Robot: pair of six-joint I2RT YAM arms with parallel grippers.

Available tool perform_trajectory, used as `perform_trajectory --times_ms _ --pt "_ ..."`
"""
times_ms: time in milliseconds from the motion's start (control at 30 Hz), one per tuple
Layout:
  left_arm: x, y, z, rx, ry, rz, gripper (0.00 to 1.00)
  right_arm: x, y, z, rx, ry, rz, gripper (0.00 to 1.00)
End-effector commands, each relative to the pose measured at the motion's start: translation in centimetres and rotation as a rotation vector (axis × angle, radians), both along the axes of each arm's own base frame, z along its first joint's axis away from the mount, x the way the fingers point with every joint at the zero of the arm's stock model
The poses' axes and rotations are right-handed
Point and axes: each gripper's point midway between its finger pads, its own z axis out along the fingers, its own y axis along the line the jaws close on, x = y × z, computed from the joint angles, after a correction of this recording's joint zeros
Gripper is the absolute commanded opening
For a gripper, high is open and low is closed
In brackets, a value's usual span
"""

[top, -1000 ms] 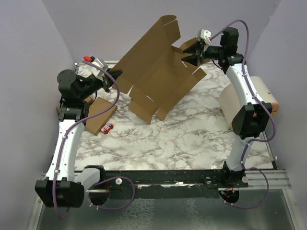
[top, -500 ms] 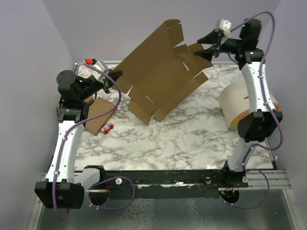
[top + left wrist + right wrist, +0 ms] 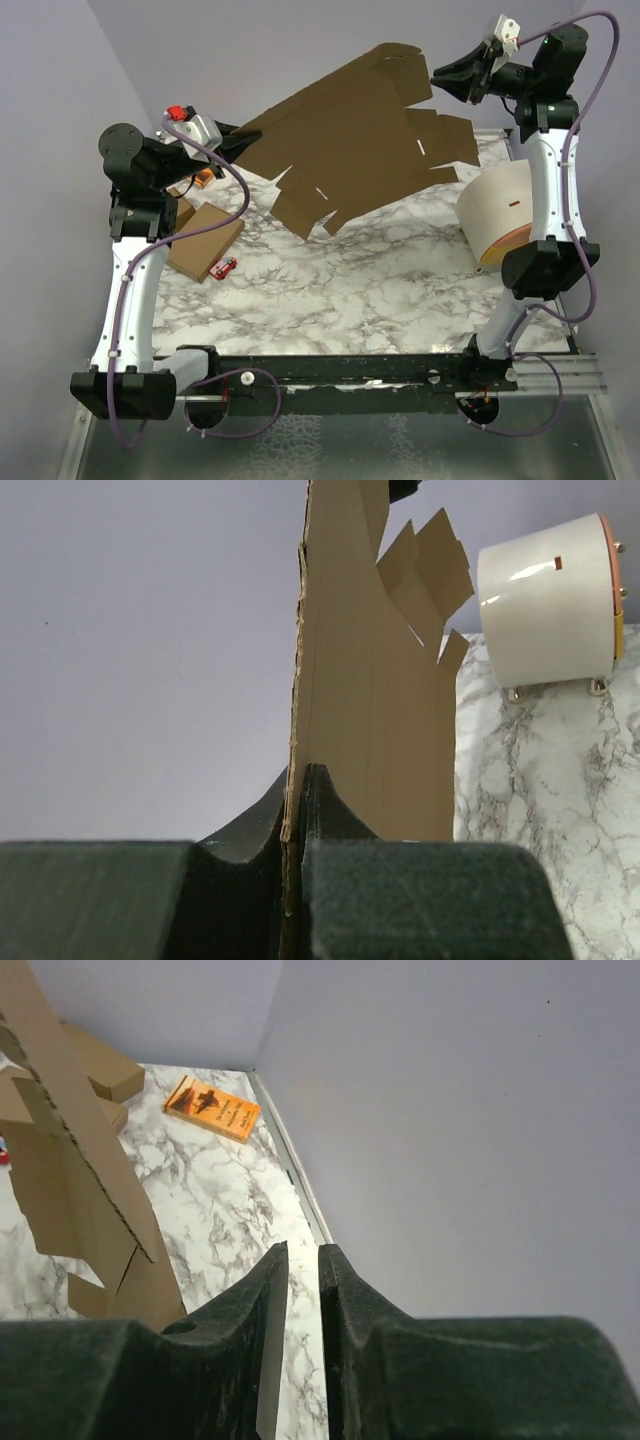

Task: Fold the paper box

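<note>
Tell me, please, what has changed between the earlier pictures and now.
The right gripper came away from the right flap of the cardboard sheet and rose up and back, its jaws now nearly together on nothing. The left gripper lifted its edge, so the sheet hangs higher and flatter. The left grip, small box and white roll stayed put.

Bright, even light. The paper box [image 3: 350, 140] drops a soft shadow on the desk [image 3: 380, 290]; close-ups look maybe blurry.
</note>
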Motion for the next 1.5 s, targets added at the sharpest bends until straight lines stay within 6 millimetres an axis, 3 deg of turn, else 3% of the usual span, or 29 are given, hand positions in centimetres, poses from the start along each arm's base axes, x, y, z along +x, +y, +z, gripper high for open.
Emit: perform_trajectory --times_ms 0,133,433,800,1000,1467 --pt "-1.1 -0.5 1.3 0.02 -0.051 -0.076 0.0 -2.4 0.3 1.1 -0.016 -0.021 0.045 0.19" --pt "-0.9 -0.5 1.2 0.021 -0.049 -0.072 0.0 -4.0 0.3 0.5 -0.052 -0.046 0.051 0.19" --pt "-0.5 -0.5 1.0 0.025 -0.048 -0.081 0.0 -6.2 0.6 -2.9 -0.081 0.006 0.097 0.25" --pt "-0.8 -0.6 1.1 0.027 -0.056 -0.091 0.0 -5.5 0.4 -5.3 -0.084 0.069 0.078 0.28" --pt "-0.9 -0.6 1.0 0.027 -0.053 -0.1 0.0 -6.7 0.9 -5.8 -0.065 0.083 0.148 0.38" --pt "-2.0 -1.3 1.3 0.03 -0.066 -0.18 0.0 -7.4 2.5 -6.9 -0.017 0.149 0.249 0.42"
